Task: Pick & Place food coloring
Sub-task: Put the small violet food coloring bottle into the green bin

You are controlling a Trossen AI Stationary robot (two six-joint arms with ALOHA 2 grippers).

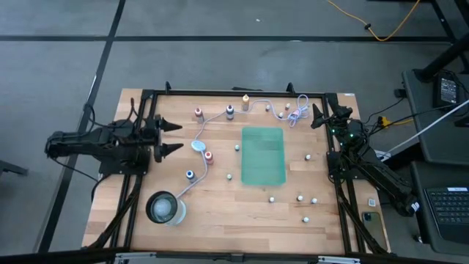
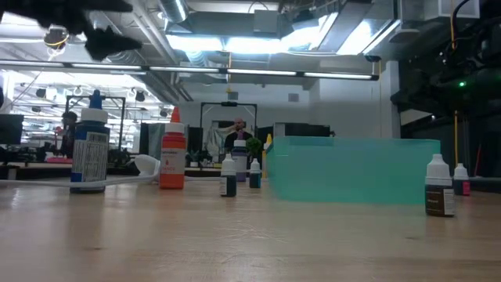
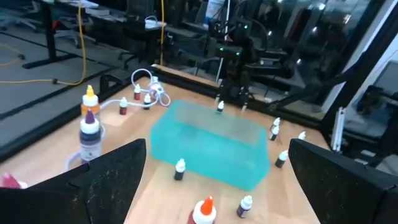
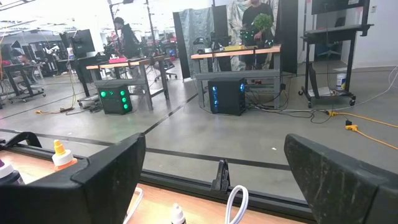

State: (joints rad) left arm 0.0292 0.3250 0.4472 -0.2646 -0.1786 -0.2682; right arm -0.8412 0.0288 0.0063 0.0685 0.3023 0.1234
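Note:
The food coloring bottles stand upright on the wooden table: a red one [image 1: 198,113], a dark one [image 1: 229,111] and an orange-yellow one [image 1: 245,103] near the far edge, a red one [image 1: 208,156] and a blue one [image 1: 190,175] left of the middle, and several white-capped ones [image 1: 300,197] to the right. My left gripper [image 1: 171,137] hovers open at the left edge, pointing across the table, with nothing between its fingers [image 3: 106,180]. At the far right corner my right gripper [image 1: 316,116] is open and empty; its wrist view looks past the far edge.
A teal translucent box [image 1: 263,155] sits in the middle of the table. A pale-blue puck [image 1: 198,145] lies on a white cable that runs to the far edge. A round pale container [image 1: 165,208] with a dark inside stands near the front left. A black frame [image 1: 234,93] borders the table.

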